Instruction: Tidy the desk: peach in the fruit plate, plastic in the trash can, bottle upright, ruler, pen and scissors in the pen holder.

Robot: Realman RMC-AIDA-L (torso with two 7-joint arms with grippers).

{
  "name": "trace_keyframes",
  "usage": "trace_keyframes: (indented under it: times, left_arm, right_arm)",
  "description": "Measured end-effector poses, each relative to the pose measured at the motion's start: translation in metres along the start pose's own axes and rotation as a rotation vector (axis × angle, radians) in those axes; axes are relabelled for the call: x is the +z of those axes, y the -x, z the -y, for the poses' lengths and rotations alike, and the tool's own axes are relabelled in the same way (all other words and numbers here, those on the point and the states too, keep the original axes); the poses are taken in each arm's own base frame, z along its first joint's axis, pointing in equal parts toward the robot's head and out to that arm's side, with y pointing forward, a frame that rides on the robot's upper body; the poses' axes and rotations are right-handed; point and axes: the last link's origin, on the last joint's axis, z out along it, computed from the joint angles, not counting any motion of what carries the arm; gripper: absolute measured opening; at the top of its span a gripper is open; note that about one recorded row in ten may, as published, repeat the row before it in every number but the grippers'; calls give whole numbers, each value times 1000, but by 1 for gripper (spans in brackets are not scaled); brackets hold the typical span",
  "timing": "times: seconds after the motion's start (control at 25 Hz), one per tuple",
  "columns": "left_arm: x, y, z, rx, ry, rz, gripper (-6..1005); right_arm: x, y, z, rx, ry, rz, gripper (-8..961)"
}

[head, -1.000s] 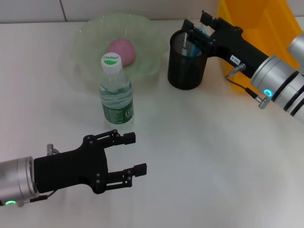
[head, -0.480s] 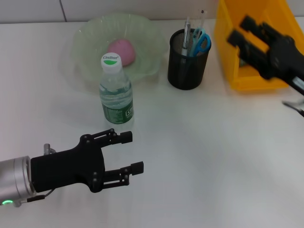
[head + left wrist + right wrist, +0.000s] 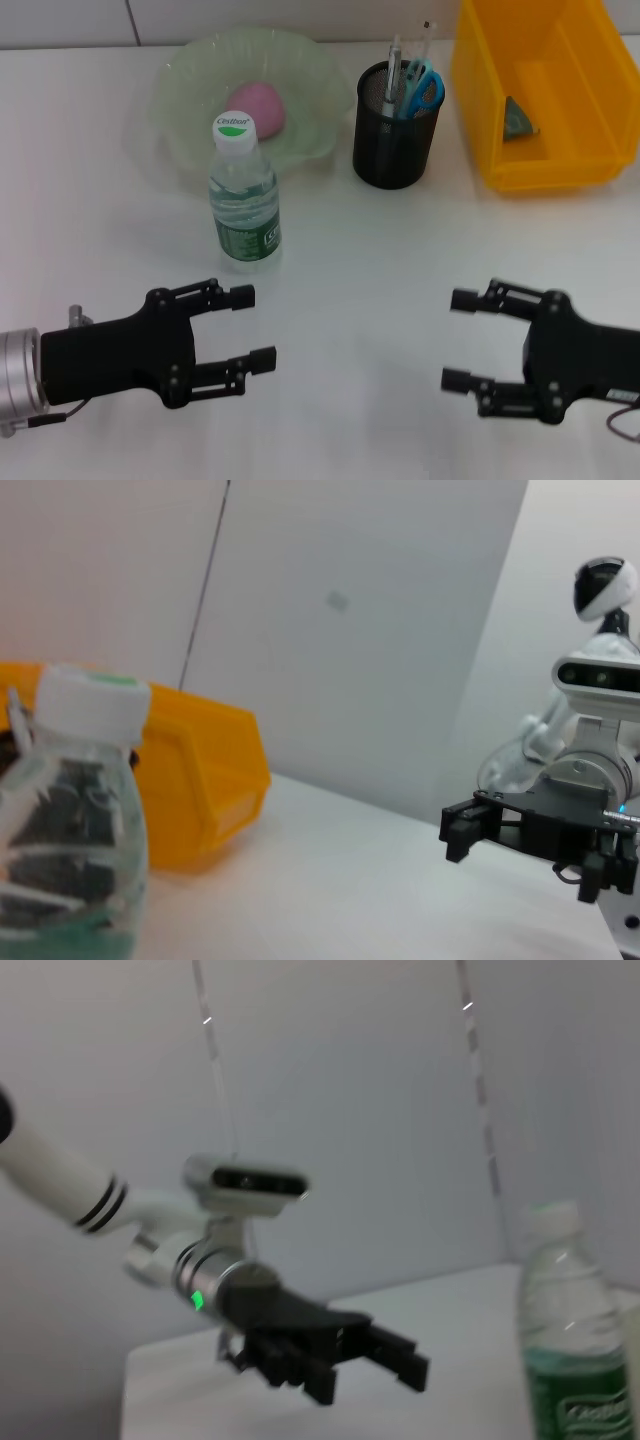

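The black mesh pen holder [image 3: 394,125] hid the lower parts of the pen [image 3: 393,66], clear ruler [image 3: 423,45] and blue-handled scissors [image 3: 424,88] standing in it, and the dark scrap of plastic [image 3: 518,118] in the yellow bin-shaped trash can [image 3: 508,172] was too small to make out in detail. The pink peach [image 3: 258,108] lay in the translucent, wavy-rimmed fruit plate [image 3: 180,140], and the clear, white-capped bottle [image 3: 243,195] stood upright just in front of it. Near the table's front edge, well apart and facing each other, the left gripper [image 3: 249,327] and right gripper [image 3: 459,340] each had jaws spread wide, holding nothing.
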Motion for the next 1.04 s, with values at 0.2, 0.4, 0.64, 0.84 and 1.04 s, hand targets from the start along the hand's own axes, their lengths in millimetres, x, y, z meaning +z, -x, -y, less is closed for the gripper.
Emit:
trace_keyframes:
  times: [0.2, 0.4, 0.64, 0.84, 1.04]
  left_arm:
    - [-3, 5, -2, -10, 27, 52, 770]
    - [-5, 7, -4, -15, 28, 56, 770]
    - [-5, 7, -4, -17, 28, 54, 770]
    - [-5, 7, -4, -13, 27, 50, 770]
    - [-1, 5, -5, -10, 33, 40, 770]
  right_arm:
    - [4, -5, -5, 11, 13, -11, 794]
    - [8, -6, -5, 23, 24, -6, 793]
    - [9, -5, -4, 24, 28, 2, 793]
    - [9, -4, -5, 26, 26, 9, 792]
    - [11, -3, -4, 32, 27, 15, 792]
